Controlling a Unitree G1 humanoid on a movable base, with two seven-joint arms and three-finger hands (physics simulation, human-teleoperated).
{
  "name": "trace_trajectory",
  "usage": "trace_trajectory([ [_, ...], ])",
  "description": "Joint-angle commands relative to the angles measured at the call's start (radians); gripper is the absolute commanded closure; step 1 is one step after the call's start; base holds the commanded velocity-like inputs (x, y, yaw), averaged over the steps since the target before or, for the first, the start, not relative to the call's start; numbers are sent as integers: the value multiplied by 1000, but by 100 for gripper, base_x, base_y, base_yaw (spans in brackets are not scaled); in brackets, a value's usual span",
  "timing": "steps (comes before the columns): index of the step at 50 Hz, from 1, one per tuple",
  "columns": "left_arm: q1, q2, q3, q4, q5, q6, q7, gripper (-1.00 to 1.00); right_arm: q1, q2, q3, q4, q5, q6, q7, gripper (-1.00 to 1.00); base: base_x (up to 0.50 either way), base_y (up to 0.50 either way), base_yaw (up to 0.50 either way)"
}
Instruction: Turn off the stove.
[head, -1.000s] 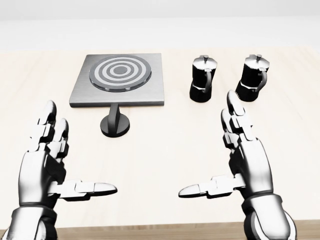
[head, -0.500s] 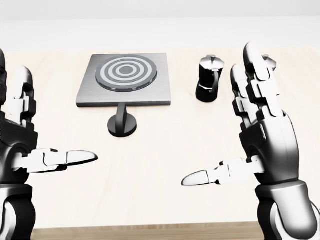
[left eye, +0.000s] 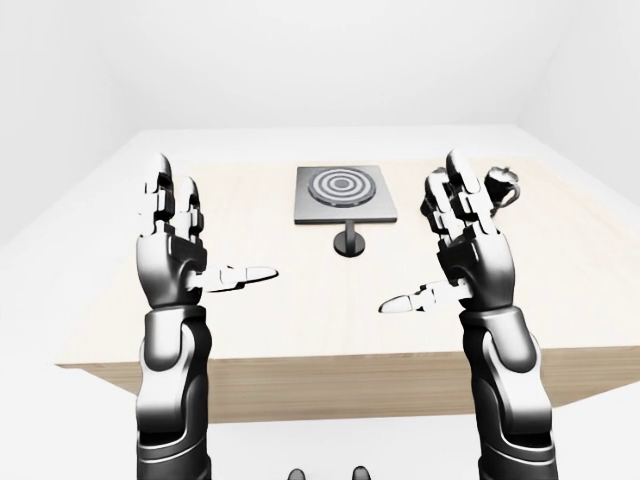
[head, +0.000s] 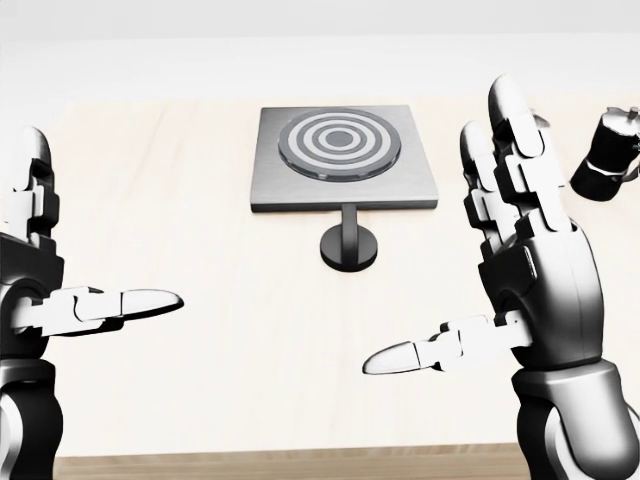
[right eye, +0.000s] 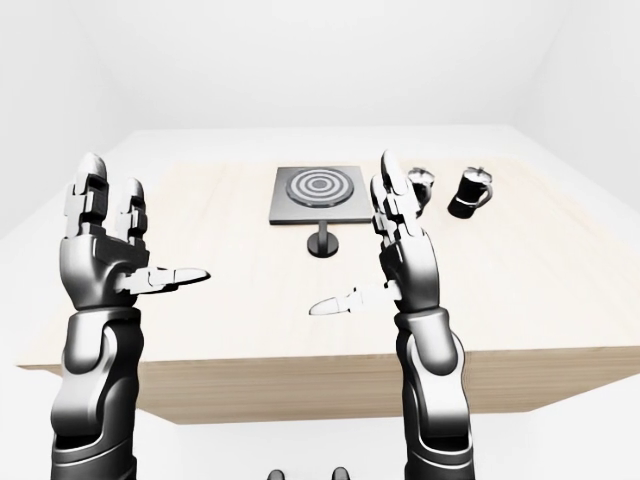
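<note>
Approach step, nothing touched: my left hand and right hand raised with fingers held together, stove mid-table with its knob just below it in head view; next I reach the knob.

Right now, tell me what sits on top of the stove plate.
Only the ringed burner sits on the stove plate; no pot. The knob stands on the table below it in the head view. Nothing covers the burner.
</note>
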Motion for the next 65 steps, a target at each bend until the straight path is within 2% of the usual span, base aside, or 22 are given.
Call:
trace_trajectory([
  [1,-2,3,5,14,-2,0,2,-99,5,-2,1,6,-9,0,-1,-100,0,50,0],
  [12,4,3,7,17,-6,0,2,-99,14,1,2,-12,9,0,17,-100,0,3,0],
  [55,3,7,18,17,-24,0,11,-99,23,9,9,-7,23,0,16,-100,50,-1,0],
  [65,6,7,17,22,-23,0,11,-99,35,7,17,52,-67,0,-32,-100,3,0,0],
])
